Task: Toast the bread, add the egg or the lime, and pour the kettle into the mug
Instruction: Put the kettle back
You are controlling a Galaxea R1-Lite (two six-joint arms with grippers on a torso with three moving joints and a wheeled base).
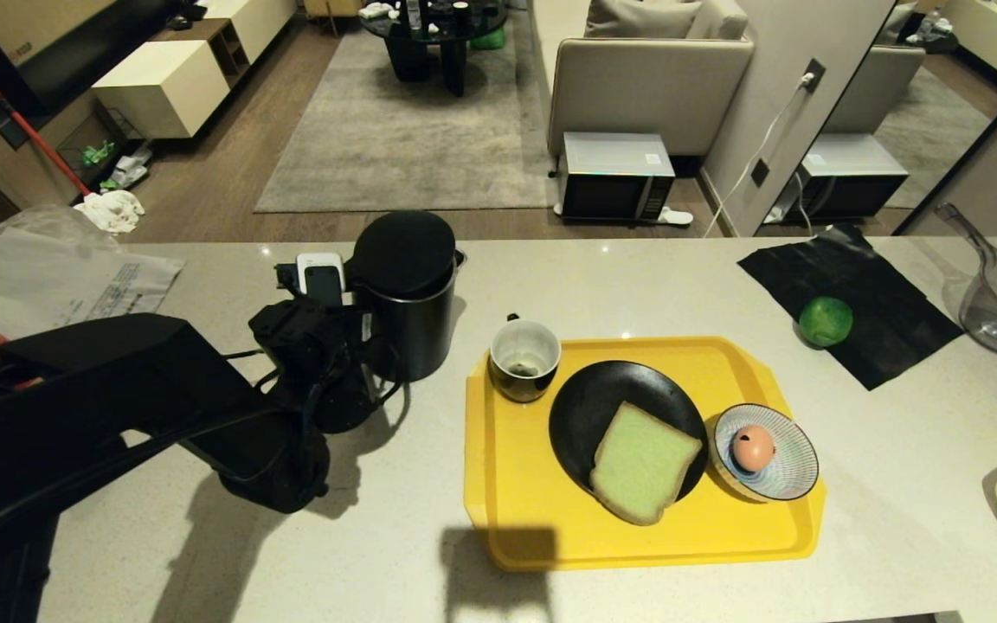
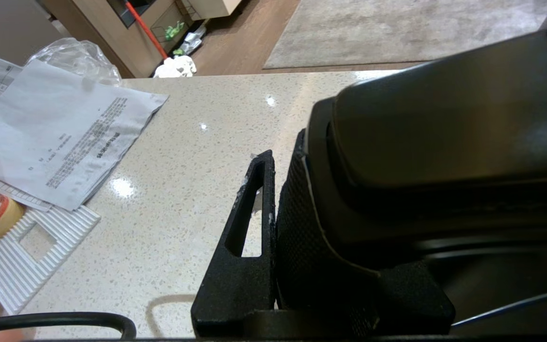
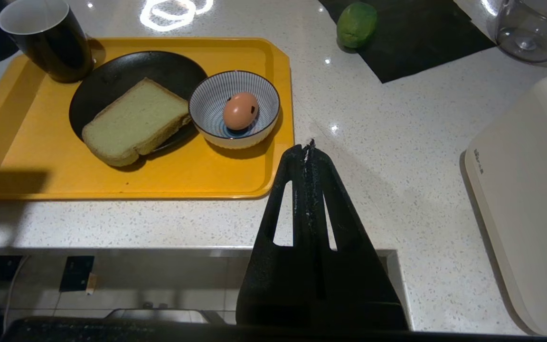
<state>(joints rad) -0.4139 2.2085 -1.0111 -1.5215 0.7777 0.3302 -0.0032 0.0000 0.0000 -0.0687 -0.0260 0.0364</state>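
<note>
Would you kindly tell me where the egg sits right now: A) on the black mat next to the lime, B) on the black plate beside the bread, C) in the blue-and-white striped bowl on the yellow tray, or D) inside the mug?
C: the egg rests inside the striped bowl at the yellow tray's right end.
</note>
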